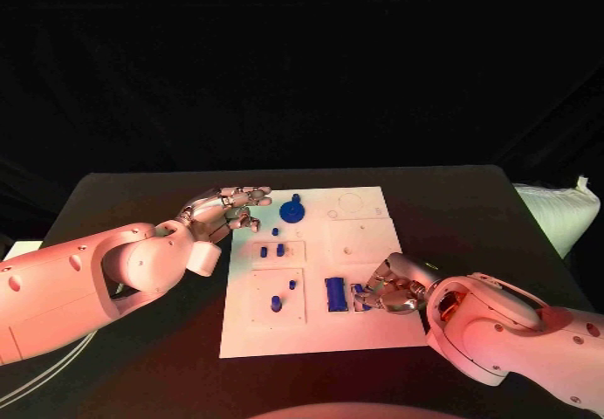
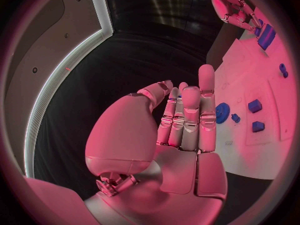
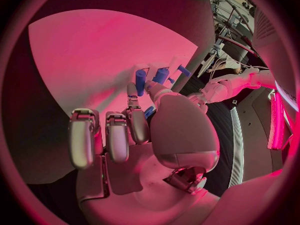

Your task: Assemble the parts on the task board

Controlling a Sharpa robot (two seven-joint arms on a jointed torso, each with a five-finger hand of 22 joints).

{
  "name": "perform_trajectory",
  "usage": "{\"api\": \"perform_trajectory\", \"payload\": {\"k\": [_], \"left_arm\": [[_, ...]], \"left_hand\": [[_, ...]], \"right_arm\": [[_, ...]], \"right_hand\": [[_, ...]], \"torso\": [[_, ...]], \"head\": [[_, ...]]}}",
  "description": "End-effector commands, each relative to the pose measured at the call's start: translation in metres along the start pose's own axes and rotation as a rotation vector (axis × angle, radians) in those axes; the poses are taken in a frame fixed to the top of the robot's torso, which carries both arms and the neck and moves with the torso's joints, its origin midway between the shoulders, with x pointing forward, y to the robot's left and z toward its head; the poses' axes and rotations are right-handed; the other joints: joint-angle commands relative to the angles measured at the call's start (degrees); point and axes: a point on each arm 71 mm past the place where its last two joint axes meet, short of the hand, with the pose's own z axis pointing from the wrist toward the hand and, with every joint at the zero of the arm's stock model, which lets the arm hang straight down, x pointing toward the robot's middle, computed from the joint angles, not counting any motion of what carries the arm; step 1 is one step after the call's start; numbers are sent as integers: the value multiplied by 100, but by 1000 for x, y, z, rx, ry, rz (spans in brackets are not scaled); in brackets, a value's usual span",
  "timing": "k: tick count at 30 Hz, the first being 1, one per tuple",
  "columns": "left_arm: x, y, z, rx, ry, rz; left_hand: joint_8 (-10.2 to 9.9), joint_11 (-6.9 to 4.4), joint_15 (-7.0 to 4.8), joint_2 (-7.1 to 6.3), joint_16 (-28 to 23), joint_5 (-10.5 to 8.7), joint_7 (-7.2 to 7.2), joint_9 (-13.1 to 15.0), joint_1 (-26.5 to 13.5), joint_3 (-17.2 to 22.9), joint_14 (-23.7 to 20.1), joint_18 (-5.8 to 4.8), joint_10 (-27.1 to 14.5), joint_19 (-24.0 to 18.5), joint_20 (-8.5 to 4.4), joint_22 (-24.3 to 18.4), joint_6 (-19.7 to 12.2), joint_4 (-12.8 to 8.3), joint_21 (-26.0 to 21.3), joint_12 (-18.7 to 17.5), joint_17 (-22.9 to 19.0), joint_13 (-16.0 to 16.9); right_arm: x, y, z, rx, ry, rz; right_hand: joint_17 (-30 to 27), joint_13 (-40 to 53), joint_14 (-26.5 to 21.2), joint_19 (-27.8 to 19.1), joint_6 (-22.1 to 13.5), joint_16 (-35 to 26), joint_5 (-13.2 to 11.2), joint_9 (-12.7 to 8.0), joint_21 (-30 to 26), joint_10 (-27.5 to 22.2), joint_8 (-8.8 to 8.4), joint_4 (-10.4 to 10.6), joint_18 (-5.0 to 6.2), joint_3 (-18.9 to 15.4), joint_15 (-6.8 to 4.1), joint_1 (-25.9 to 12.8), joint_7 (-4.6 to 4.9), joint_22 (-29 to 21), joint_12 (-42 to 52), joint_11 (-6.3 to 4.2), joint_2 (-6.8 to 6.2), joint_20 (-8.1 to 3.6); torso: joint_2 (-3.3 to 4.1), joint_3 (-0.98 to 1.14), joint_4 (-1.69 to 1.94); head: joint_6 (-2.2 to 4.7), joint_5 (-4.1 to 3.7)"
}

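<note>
The task board [image 1: 321, 271] lies in the middle of the black table [image 1: 478, 201], a white plate with small blue parts scattered on it.

The right hand [image 1: 390, 292] is held over the board's near right part, its fingers curled down around a small blue part [image 1: 359, 297] at their tips. In the right wrist view the thumb and a fingertip [image 3: 132, 92] meet at blue pieces on the white plate, so it appears to be pinching that part, though the contact itself is partly hidden. Just left of this hand stands a taller blue block [image 1: 335, 293].

The left hand [image 1: 233, 209] hovers over the board's far left corner, holding nothing; the left wrist view shows its fingers [image 2: 190, 115] straight and close together with the palm bare.

Just right of the left hand lies a round blue disc [image 1: 292, 209]. Nearer, two small blue pegs [image 1: 271, 251] stand side by side on the left of the board. Nearer still, two more blue pieces [image 1: 284, 295] sit in the near left panel.
</note>
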Motion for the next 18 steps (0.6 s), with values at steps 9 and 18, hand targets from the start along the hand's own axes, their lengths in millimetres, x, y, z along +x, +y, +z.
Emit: {"api": "perform_trajectory", "payload": {"k": [9, 18], "left_arm": [[3, 0, 0, 2, 26, -3], [4, 0, 0, -1, 29, -4]], "left_hand": [[38, 3, -12, 18, 18, 24, 13, 6, -16, 4, -38, 66, -53, -44, 11, -7, -42, -42, -23, 28, -4, 8], [38, 3, -12, 18, 18, 24, 13, 6, -16, 4, -38, 66, -53, -44, 11, -7, -42, -42, -23, 28, -4, 8]], "right_arm": [[4, 2, 2, -7, 26, -43], [4, 1, 5, -6, 21, -53]], "right_hand": [[1354, 789, 555, 315, 30, 15, -48, 48, 12, 276, 33, 41, -113, -164, -49, -133, -2, 779, 22, -53, 0, -51], [1347, 784, 554, 310, 29, 10, -84, 107, 0, 270, 32, 218, -111, -535, -44, -366, 5, 770, -26, -46, -28, -52]], "torso": [[-2, 1, -1], [-1, 2, -2]], "head": [[-3, 4], [0, 16]]}}
